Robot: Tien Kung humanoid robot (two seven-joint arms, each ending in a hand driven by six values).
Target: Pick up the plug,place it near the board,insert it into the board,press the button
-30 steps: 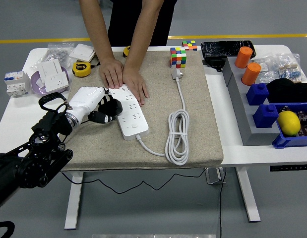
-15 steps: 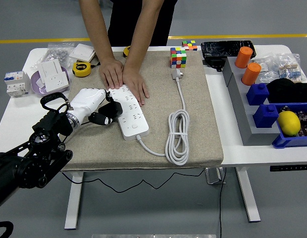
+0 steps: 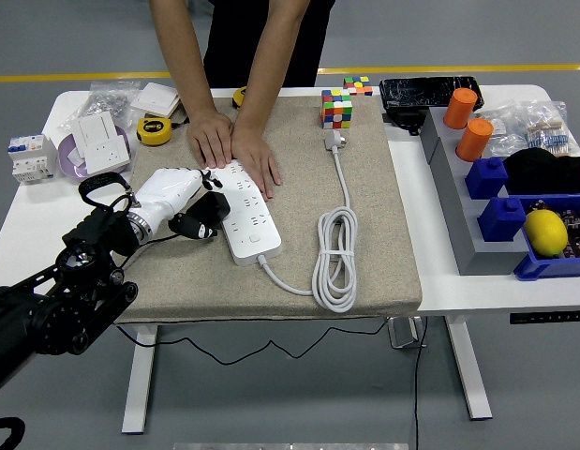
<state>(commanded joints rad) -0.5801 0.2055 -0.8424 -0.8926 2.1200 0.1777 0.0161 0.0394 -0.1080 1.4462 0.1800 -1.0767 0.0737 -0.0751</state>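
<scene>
A white power strip (image 3: 243, 208) lies on the beige mat (image 3: 364, 244), its white cable coiled (image 3: 334, 258) to the right and ending in a white plug (image 3: 334, 141). My left hand (image 3: 182, 204), white-shelled, is shut on a black plug (image 3: 211, 210) pressed against the strip's left edge. A black cord runs from that plug back toward my arm. A person's two hands (image 3: 235, 145) press down flat on the far end of the strip. My right hand is out of view.
A colour cube (image 3: 336, 107) stands at the mat's back. Yellow tape measure (image 3: 155, 130), white sockets (image 3: 97, 141) and a breaker (image 3: 27, 157) sit at left. Grey rack with orange cylinders (image 3: 468, 122), blue bins and a yellow lemon (image 3: 545, 232) at right.
My left hand has shifted slightly right and up, bringing the black plug closer onto the strip's left side. The person's hands have stayed put.
</scene>
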